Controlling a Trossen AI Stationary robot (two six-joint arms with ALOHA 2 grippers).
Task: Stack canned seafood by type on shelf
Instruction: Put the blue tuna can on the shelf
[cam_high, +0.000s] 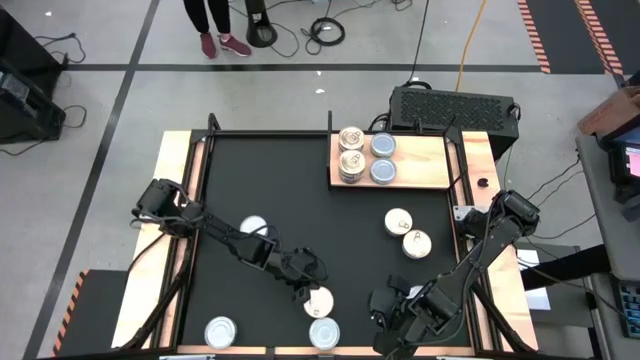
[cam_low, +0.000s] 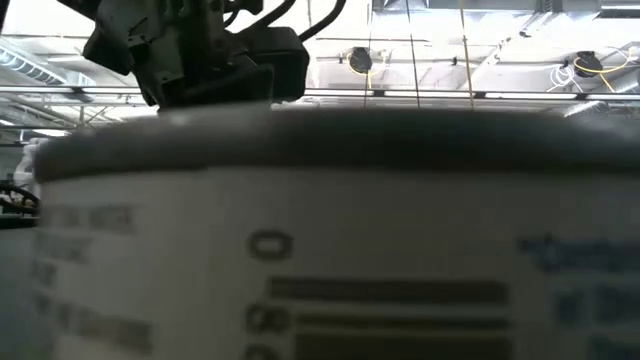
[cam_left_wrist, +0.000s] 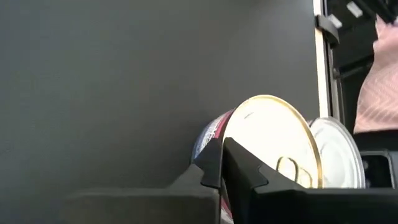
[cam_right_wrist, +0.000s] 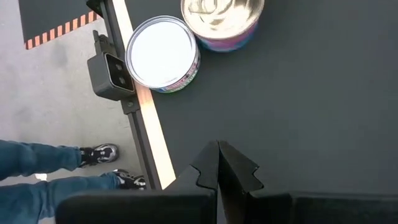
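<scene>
While the left gripper (cam_high: 305, 283) sits low near the front middle of the table with its fingers pressed together, we see it just beside a gold-rimmed can (cam_high: 318, 301), touching or nearly so, not around it. In the left wrist view the closed fingertips lie in front of that can (cam_left_wrist: 273, 140), with nothing between them, so we call it clenched on nothing. The right gripper (cam_high: 392, 312) waits near the front right, fingers also shut and empty, above bare mat.

The shelf (cam_high: 420, 165) lies at the back right of the table and carries four cans: two gold-patterned (cam_high: 350, 138) on its left side, two pale-blue (cam_high: 383, 146) beside them; we can't tell how tall each pile is. Loose cans remain on the mat: a pair (cam_high: 398, 222) in front of the shelf, one under the left arm (cam_high: 253, 227), one at the front left (cam_high: 220, 331), and one white-topped (cam_high: 324, 333) at the front edge, which fills the low view.

Risks as we judge them: with the jaws closed, the left gripper can only push, so the gold-rimmed can may slide into the white-topped one close by, or toward the front edge. It must reopen before any grasp. A closed approach from above could also tip the short can. The right arm is close, so a carry toward the shelf could clip it.
</scene>
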